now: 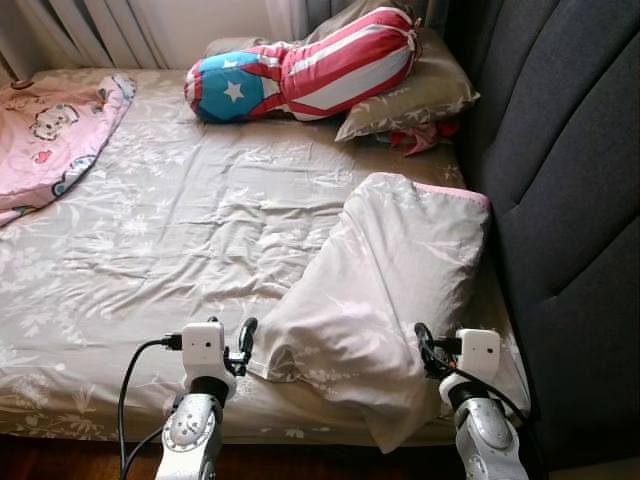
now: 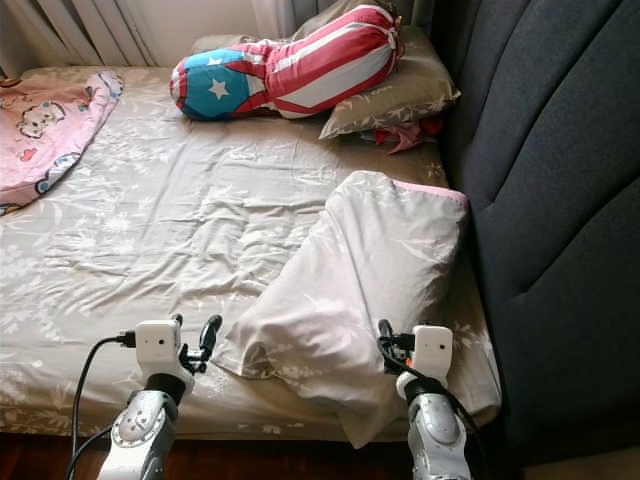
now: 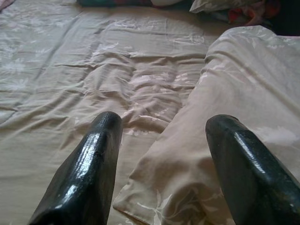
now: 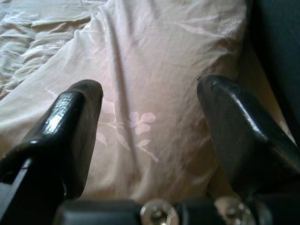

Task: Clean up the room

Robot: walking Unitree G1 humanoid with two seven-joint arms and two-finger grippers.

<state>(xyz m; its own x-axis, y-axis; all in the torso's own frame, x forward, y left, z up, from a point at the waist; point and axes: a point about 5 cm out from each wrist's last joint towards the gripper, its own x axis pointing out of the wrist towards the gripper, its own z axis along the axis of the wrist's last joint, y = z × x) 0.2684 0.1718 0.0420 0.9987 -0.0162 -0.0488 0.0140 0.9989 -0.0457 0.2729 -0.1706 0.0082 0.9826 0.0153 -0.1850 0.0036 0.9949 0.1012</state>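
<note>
Beige cotton pillow (image 1: pixel 385 290), leaf-printed, soft and slumped, lying askew at near edge of bed (image 1: pixel 150 260), just beside padded grey headboard (image 1: pixel 560 180); not yet straightened. Sheet creased throughout. Pink blanket (image 1: pixel 50 130) bunched at far left corner. Striped star bolster (image 1: pixel 300 70) resting on second pillow (image 1: pixel 420 95) at far end. Left gripper (image 1: pixel 243 343) at pillow's near left corner, fingers spread wide, holding nothing. Right gripper (image 4: pixel 150 126) over pillow's near right side, fingers likewise wide, empty. Judged: tidying barely begun, pillow next.
</note>
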